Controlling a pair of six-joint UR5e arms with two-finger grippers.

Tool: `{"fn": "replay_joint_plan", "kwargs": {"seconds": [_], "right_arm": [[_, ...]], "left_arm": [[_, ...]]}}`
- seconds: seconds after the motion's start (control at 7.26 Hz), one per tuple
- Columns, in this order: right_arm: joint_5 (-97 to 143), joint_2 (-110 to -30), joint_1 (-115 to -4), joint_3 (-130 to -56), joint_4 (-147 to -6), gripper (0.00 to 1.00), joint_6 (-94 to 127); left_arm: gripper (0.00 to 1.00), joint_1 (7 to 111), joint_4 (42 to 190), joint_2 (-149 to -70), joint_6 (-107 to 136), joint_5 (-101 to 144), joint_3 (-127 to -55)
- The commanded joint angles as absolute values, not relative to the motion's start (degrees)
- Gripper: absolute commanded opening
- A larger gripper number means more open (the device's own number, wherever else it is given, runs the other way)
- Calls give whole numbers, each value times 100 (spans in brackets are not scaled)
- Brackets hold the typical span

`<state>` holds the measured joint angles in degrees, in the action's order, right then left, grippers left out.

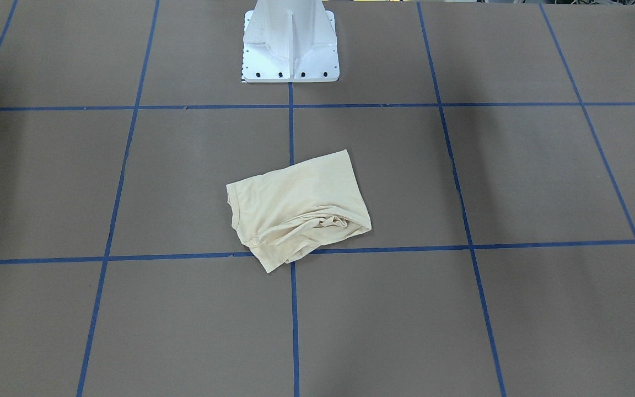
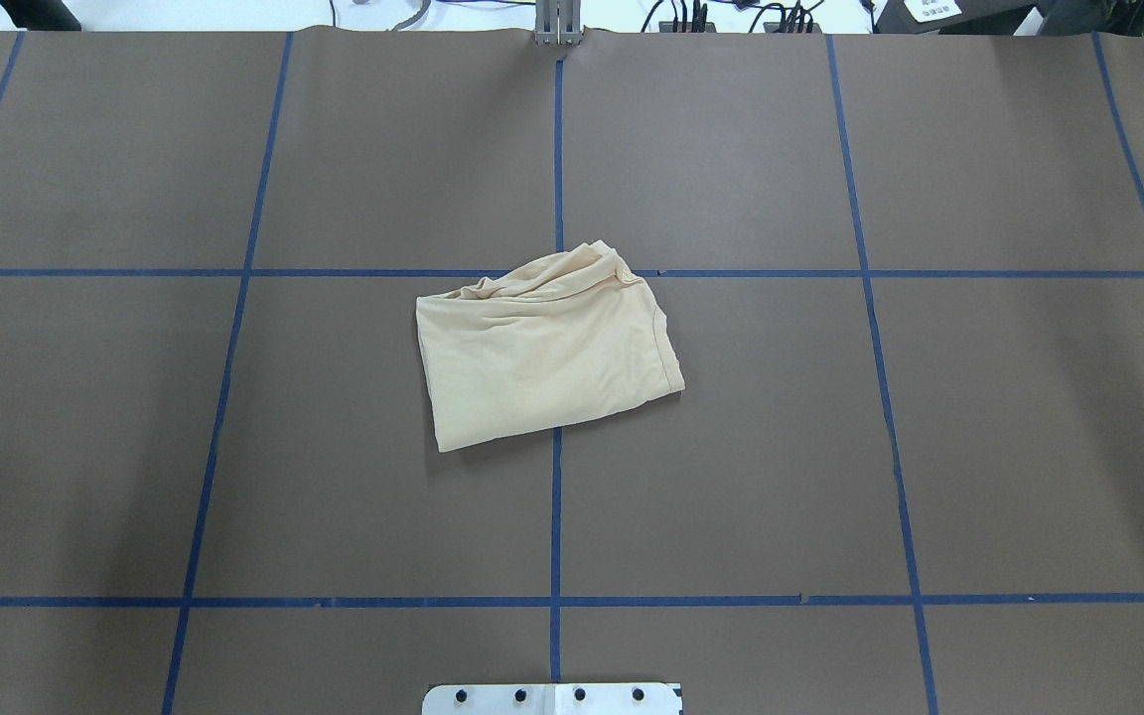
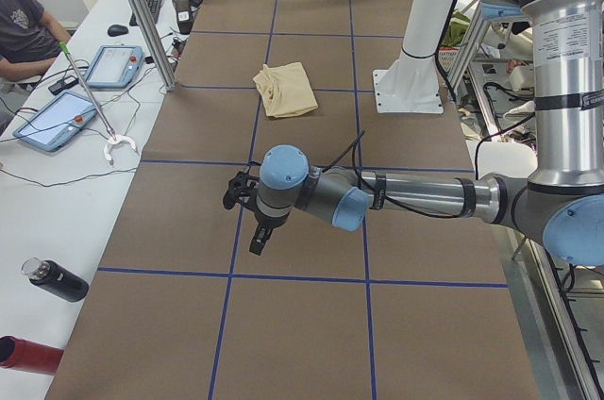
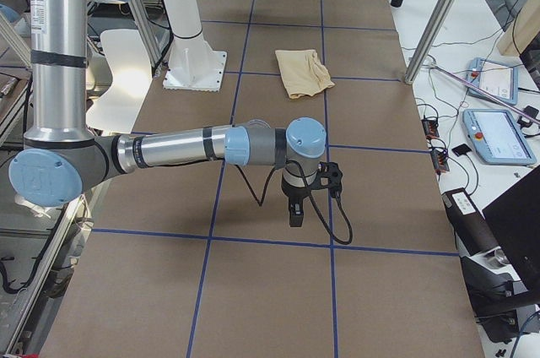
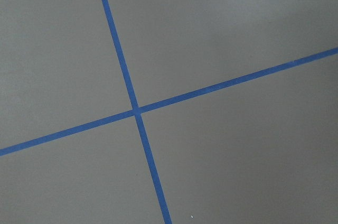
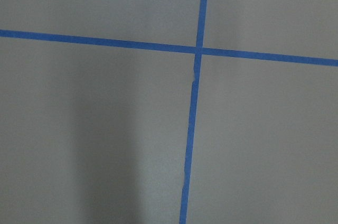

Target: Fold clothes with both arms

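Whether either set of jaws is open or closed cannot be told: the left gripper [image 3: 257,238] and the right gripper [image 4: 295,210] show only in the side views, small and dark. Each points down over the table [image 2: 234,447], and nothing is seen in either.

The shirt [image 2: 544,353] lies as a compact folded bundle near the middle of the table, in front of the pedestal [image 1: 290,49]. It lies across the centre tape line [image 2: 556,516]. Its bunched, wrinkled folds are on the side away from the robot and overlap a cross line of tape. A stitched edge faces the robot's right.

Both arms reach out over opposite ends of the table, well apart from the shirt. Each wrist camera shows only brown table and a crossing of blue tape.
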<state>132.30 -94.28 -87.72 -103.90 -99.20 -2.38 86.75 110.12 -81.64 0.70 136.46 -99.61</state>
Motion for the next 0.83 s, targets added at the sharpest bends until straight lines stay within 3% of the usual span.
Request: {"fn": "replay_joint_plan", "kwargs": {"seconds": [0.0,0.69], "right_arm": [[13219,-9431,-8771,-10354,-9905,100,-237],[13192,-9413,-8771,-10345,-9905,100,-229]], "left_arm": [[99,8675,10995,-8165,70,13641,-9932],[99,8675,10986,-8165,70,13641,-10037]]}}
